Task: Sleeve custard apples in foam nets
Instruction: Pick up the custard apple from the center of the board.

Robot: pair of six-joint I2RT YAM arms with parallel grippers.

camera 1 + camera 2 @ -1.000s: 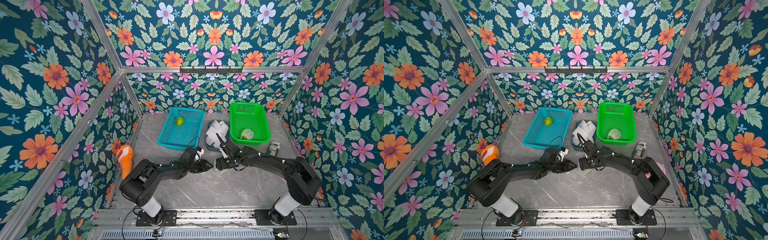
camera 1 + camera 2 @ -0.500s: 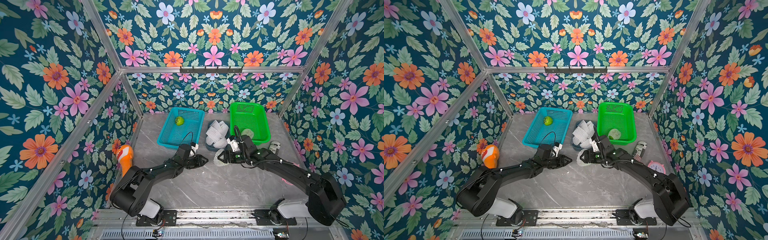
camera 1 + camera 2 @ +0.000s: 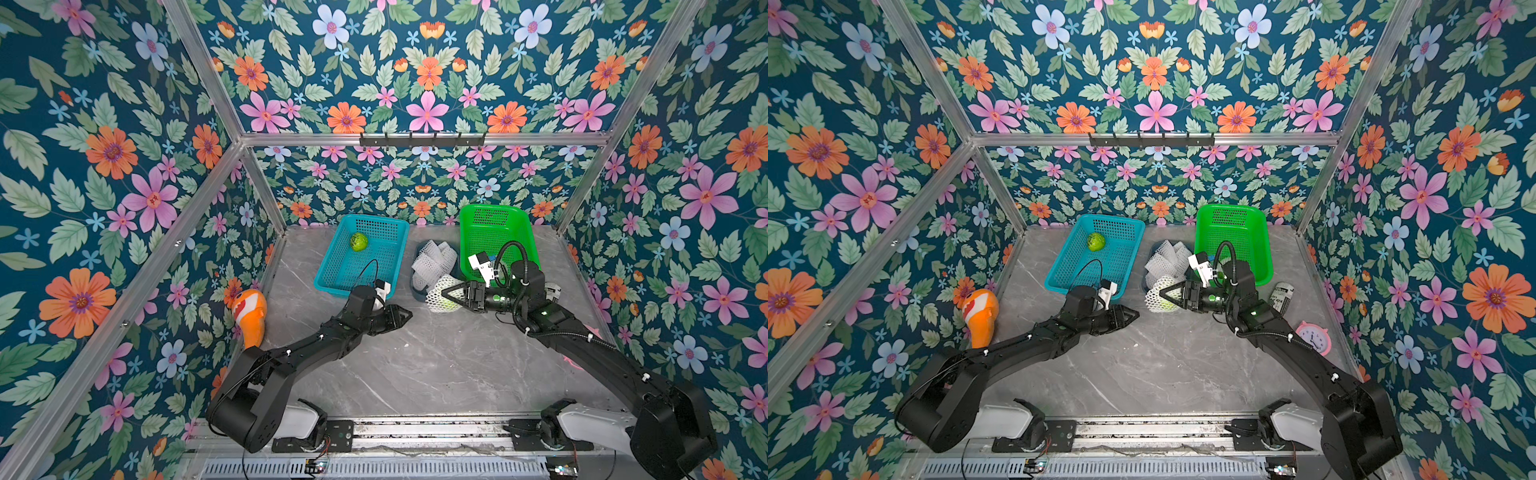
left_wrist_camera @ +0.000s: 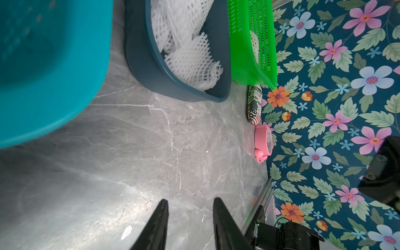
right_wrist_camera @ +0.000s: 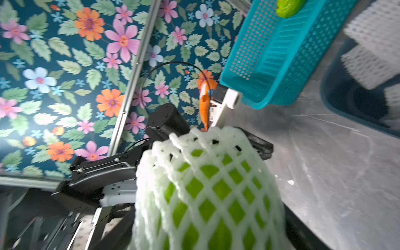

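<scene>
My right gripper [image 3: 449, 299] is shut on a custard apple [image 5: 207, 190] wrapped in a white foam net [image 3: 438, 293], held above the table beside the dark blue bin [image 3: 417, 291]. The netted fruit also shows in a top view [image 3: 1160, 297]. My left gripper [image 3: 405, 320] hovers low over the bare table to the left of it, apart from it. In the left wrist view the left gripper [image 4: 190, 200] is open with nothing between its fingers. A bare custard apple [image 3: 359, 241] lies in the teal basket [image 3: 332, 282]. Loose foam nets [image 3: 432, 262] fill the blue bin.
The green basket [image 3: 494, 232] stands behind my right wrist, and something white [image 4: 255, 43] shows through its mesh. An orange clownfish toy [image 3: 249, 311] leans at the left wall. A printed can [image 3: 1281, 297] and a pink clock [image 3: 1313, 337] lie by the right wall.
The two grippers met at the netted fruit a second ago. The right one has carried it back and to the right, near the blue bin. The left has drawn away to the left.
</scene>
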